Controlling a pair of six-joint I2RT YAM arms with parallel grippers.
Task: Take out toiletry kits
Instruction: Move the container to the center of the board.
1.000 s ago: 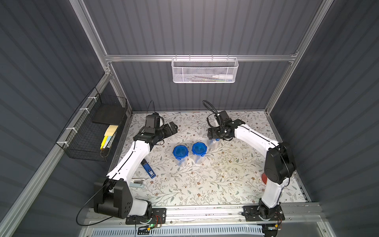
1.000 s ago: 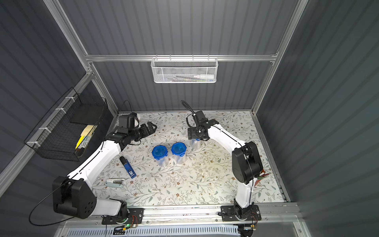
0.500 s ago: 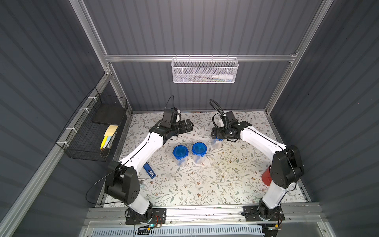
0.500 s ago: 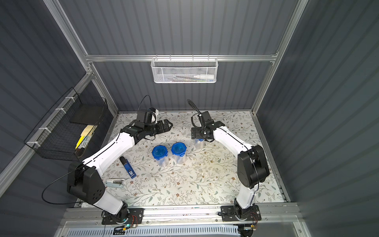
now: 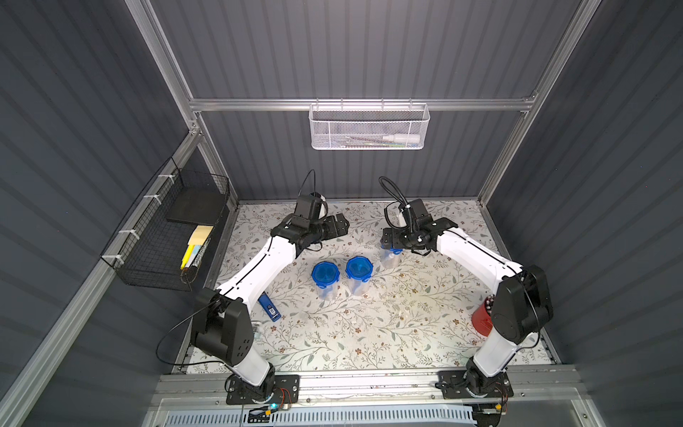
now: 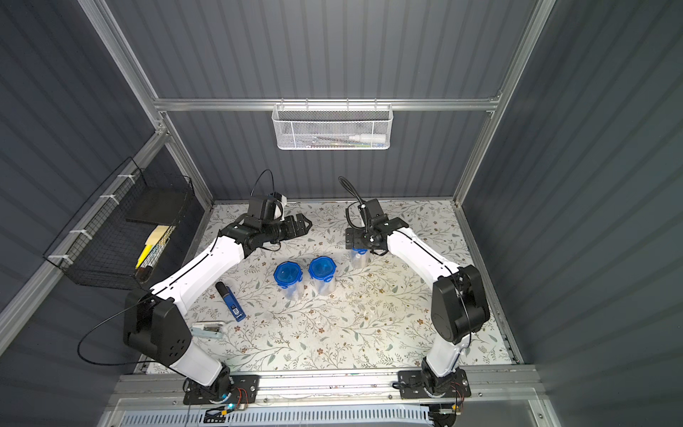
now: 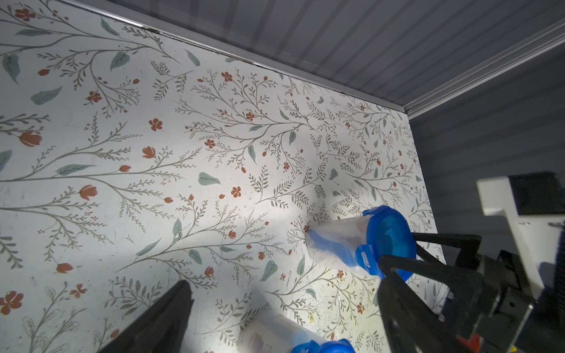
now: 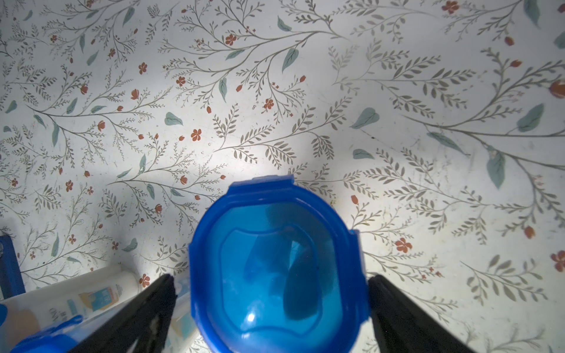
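straddling the glossy blue clip lid [image 8: 275, 244] of the jar [image 5: 390, 258] just right of centre in a top view with the right gripper [image 8: 270, 279], jaws spread wide, clamping nothing. holding the left gripper [image 5: 342, 226] equally wide and empty above the matte floral tabletop [image 5: 369, 332]. spotting the toiletry kits [image 8: 61, 305] sealed inside the clear jars, a labelled cream bottle [image 8: 101, 295] showing at lower left of the right wrist view. risking a skid or topple: pinching slick, rounded hard plastic off-centre on a tall, light, tapered container near two neighbouring jars [image 5: 325, 275].
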